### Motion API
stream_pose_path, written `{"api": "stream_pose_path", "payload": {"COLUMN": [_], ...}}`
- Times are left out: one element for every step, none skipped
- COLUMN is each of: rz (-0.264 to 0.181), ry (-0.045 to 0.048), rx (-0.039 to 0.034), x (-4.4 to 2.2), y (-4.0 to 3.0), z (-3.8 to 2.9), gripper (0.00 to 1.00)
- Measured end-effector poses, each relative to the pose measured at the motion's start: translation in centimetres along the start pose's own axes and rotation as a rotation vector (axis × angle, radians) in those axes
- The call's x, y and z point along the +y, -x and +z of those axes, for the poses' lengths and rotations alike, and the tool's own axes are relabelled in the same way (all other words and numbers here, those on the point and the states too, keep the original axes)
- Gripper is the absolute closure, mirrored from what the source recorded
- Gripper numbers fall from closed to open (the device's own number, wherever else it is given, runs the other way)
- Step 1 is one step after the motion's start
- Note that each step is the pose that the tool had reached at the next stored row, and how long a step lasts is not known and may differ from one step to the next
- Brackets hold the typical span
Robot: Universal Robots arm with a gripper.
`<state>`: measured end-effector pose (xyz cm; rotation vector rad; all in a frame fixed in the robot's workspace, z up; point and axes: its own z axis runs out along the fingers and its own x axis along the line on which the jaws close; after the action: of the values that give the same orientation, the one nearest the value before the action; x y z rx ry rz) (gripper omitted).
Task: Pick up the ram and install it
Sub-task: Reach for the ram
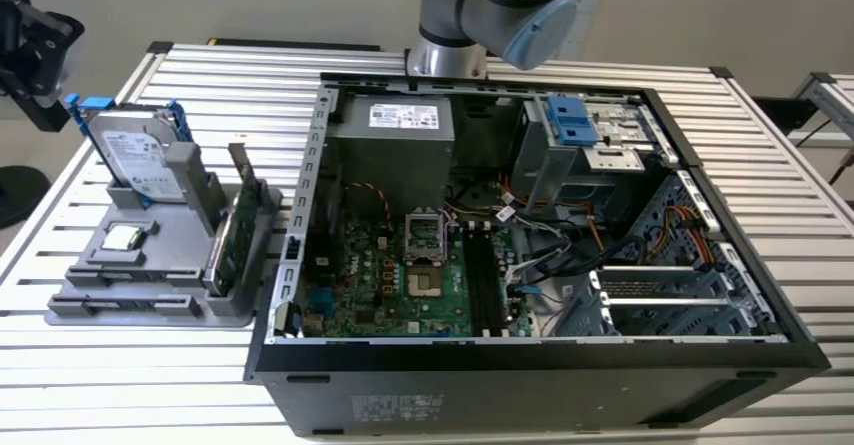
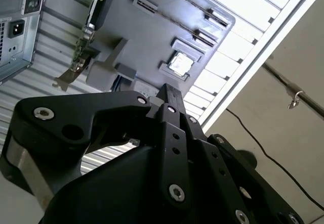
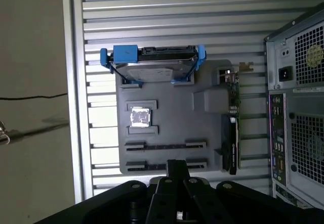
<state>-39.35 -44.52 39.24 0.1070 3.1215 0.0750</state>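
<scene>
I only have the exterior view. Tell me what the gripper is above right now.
Observer: In the first wrist view, the gripper hangs above the grey holder, apart from it.
Operator: Say which part of the holder it is nearest.
Observer: It is nearest the long slots. The hard drive stands at the holder's opposite end.
Operator: Describe the back of the case.
Observer: The computer case turns its rear panel to that camera, and a power socket is on it.
</scene>
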Motion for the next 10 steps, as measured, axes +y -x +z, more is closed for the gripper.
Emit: {"api": "stream_pose_path", "payload": {"rz": [0.0, 0.0, 0.0, 0.0, 0.0, 0.0, 0.0, 0.0, 0.0, 0.0], "ry": [-0.0001, -0.0001, 0.0, -0.0001, 0.0, -0.0001, 0.0, -0.0001, 0.0, 0.0], "rx": [0.0001, 0.0001, 0.0, 0.0001, 0.0001, 0.0001, 0.0, 0.0001, 0.0001, 0.0], "x": [-0.12, -0.23, -0.33, -0.42, -0.53, -0.63, -0.74, -0.84, -0.94, -1.03], "y": [0.01, 0.02, 0.02, 0.03, 0.04, 0.04, 0.05, 0.06, 0.06, 0.07], "z": [-0.01, -0.02, -0.02, -0.03, -0.03, -0.04, -0.04, -0.04, -0.05, -0.05], "gripper": [1.0, 1.0, 1.0, 1.0, 1.0, 1.0, 1.0, 1.0, 1.0, 1.0]}}
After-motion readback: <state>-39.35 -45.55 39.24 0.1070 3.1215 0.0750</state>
